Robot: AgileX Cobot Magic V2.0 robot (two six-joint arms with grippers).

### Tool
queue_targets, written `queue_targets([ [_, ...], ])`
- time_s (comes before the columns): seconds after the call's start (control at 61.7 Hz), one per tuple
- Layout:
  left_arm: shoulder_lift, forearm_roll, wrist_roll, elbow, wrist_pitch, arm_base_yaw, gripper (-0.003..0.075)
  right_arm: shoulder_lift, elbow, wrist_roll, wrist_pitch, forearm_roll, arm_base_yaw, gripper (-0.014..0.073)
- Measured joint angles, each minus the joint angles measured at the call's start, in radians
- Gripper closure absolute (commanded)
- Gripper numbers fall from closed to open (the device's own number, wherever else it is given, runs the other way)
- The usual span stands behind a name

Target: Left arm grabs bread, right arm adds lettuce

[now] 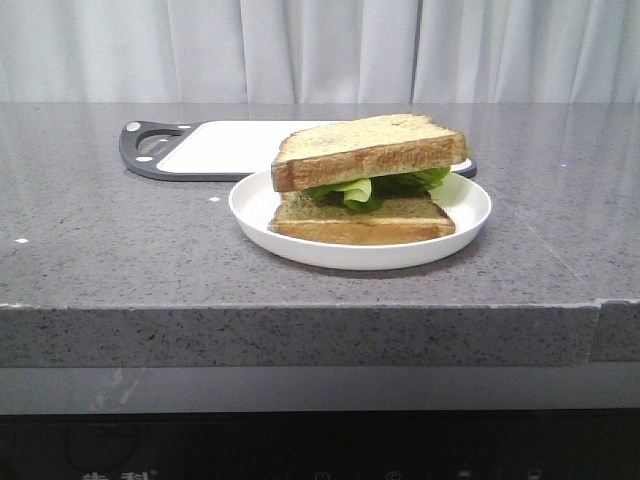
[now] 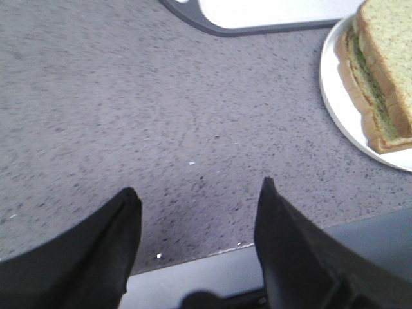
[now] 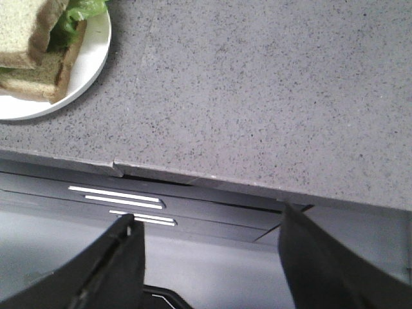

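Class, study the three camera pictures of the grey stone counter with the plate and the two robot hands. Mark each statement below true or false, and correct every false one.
1. The green lettuce leaf lies between two toasted bread slices. True.
2. The sandwich sits on the white cutting board with the dark grey rim. False: it sits on the round white plate; the board lies behind it, bare.
3. The black left hand grips the thicker upper bread slice. False: it is open, holding nothing, over the speckled grey counter.
4. The black right hand is open and empty. True.
5. The upper slice lies flat. False: it tilts.
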Motion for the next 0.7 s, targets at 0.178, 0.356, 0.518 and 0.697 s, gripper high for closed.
queue_targets([
  [0.178,-0.173,0.05,-0.008,0.115,-0.097,0.0,0.0321,-0.002,0.039,0.0,-0.064,0.0,0.0,0.0124],
  [0.356,-0.282,0.063,-0.012,0.184,-0.176,0.0,0.0357,-0.002,0.075,0.002,-0.126,0.0,0.0,0.0164],
  [0.518,-0.3,0.069,-0.012,0.205,-0.195,0.0,0.0572,-0.002,0.084,0.004,-0.15,0.0,0.0,0.0421],
  [0.697,-0.3,0.069,-0.015,0.207,-0.211,0.0,0.0741,-0.002,0.084,0.004,-0.156,0.002,0.0,0.068],
])
